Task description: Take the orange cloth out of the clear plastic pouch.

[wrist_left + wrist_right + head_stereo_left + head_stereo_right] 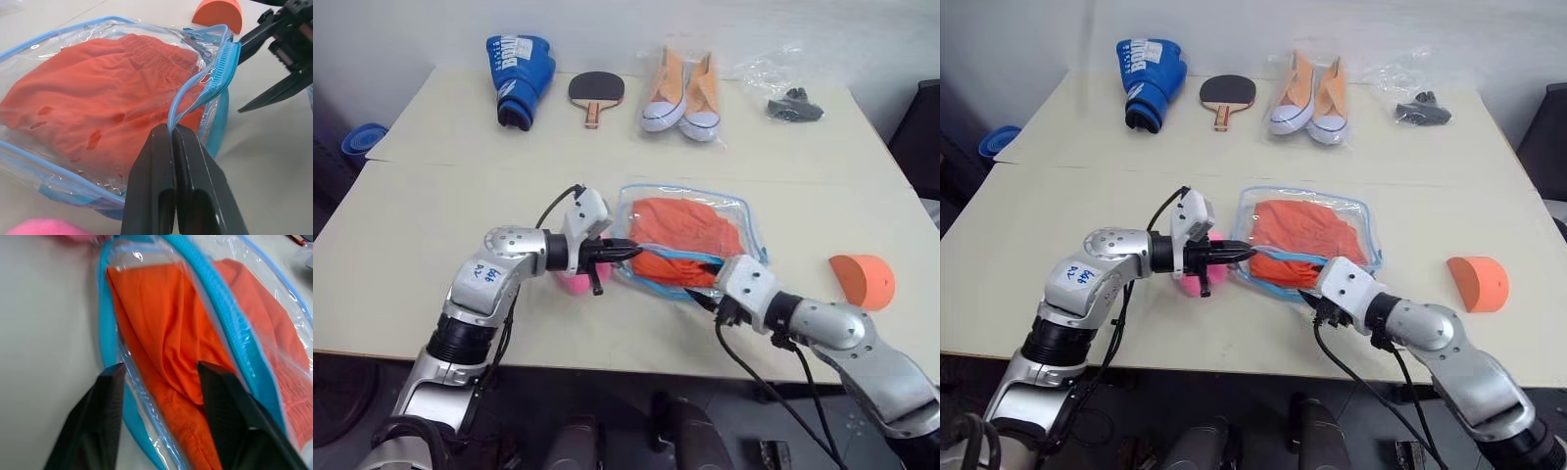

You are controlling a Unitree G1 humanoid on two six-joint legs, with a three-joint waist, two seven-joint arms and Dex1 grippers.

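- Orange cloth (680, 235) lies inside the clear plastic pouch (740, 211) on the table (431, 245).
- Left gripper (172, 142) is pinched on the pouch's blue edge.
- Right gripper (161, 374), fingers apart, reaches into the pouch's mouth.

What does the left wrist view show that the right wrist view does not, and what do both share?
Left wrist view: the left end effector shut on the blue edging of the clear plastic pouch, the right end effector nearby, and an orange cup-like object on the table behind.

Right wrist view: the right end effector, open, its fingers either side of the pouch's open mouth.

Both: the orange cloth inside the pouch.
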